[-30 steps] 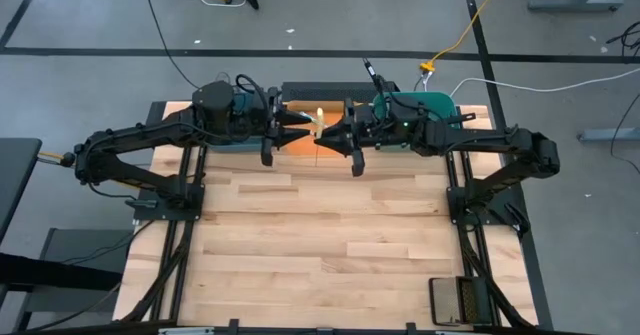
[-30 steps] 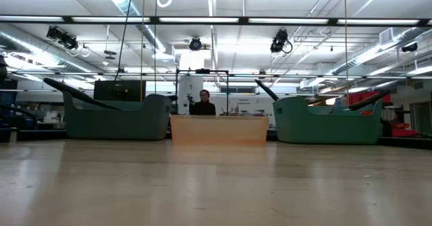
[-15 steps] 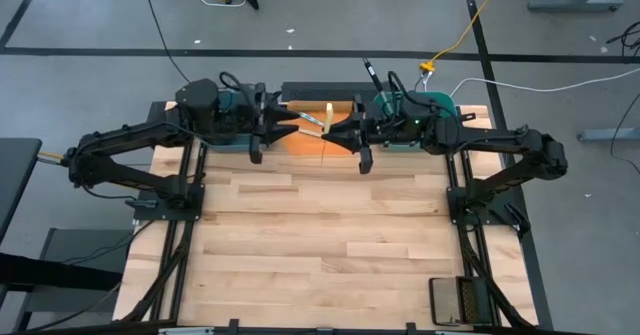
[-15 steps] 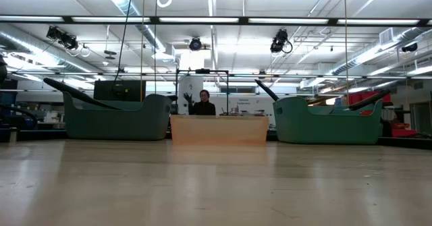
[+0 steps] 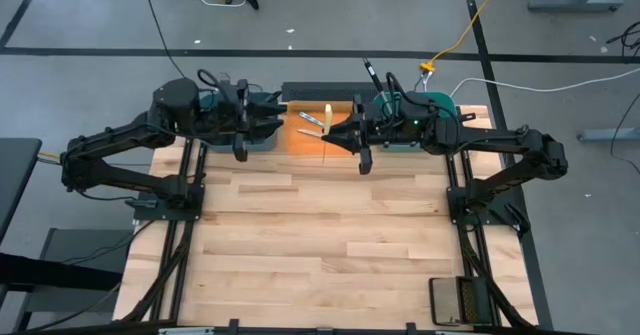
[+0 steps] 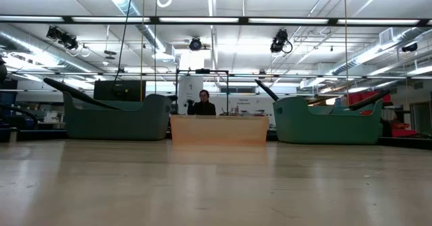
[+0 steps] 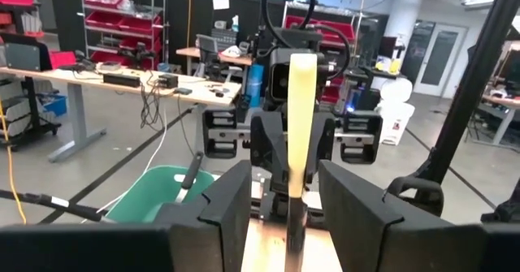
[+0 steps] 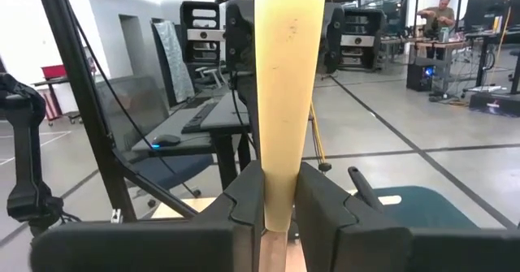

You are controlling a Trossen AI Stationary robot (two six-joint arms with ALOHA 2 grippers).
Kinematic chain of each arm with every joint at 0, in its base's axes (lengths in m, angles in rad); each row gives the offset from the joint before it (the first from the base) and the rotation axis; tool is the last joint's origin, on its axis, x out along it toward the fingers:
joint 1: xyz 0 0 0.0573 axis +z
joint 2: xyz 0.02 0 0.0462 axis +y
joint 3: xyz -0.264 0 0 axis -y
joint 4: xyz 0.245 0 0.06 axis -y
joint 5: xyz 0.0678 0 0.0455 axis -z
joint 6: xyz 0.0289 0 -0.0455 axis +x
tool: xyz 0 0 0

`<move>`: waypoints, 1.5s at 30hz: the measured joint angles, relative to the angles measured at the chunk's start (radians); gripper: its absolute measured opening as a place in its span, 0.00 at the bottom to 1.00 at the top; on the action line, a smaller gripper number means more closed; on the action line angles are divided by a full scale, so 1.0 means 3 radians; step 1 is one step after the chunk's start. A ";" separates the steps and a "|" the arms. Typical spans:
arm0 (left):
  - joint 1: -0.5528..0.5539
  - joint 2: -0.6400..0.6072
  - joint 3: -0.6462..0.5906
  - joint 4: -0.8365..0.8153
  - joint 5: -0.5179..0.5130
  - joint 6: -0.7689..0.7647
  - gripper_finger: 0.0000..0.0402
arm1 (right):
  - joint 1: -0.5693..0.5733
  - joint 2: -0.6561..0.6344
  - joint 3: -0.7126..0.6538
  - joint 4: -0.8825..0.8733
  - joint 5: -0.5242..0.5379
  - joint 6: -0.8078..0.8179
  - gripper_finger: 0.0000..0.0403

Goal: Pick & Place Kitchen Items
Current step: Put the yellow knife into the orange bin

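Left gripper [image 5: 277, 125] sits left of centre in the upper part of the high view, over the edge of the left teal bin [image 5: 256, 141]. Its fingers point toward the right of the frame, stand apart and hold nothing. In the left wrist view the gap between its fingers frames the yellow-handled knife [image 7: 302, 110], which lies farther off in the opposite arm's grip.

Centre of the high view: the orange bin [image 5: 300, 147] lies between the two grippers. Loose utensils [image 5: 309, 119] lie in it; their type cannot be told.

Right of centre, the right gripper [image 5: 328, 134] points toward the left of the frame and is clamped on the yellow-handled knife [image 5: 327, 111], above the bin's right half. The right wrist view shows both fingers pressed against the handle's lower end, with the handle [image 8: 283, 77] rising straight out of the grip. The knife's long axis thus runs crosswise to the line joining the two grippers.

Judgement: the knife belongs to the right arm alone, the left gripper is near but apart, and the bin lies directly beneath for release.
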 joint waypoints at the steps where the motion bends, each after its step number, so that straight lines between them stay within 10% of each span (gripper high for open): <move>1: 0.0000 -0.0001 0.0001 0.0011 0.0000 -0.0003 0.38 | -0.0001 0.0000 0.0000 -0.0004 0.0000 0.0000 0.14; 45: 0.0000 -0.0073 0.0001 -0.0022 -0.0109 0.0084 0.33 | -0.1108 0.0001 -0.0003 -0.0750 -0.0033 -0.0142 0.14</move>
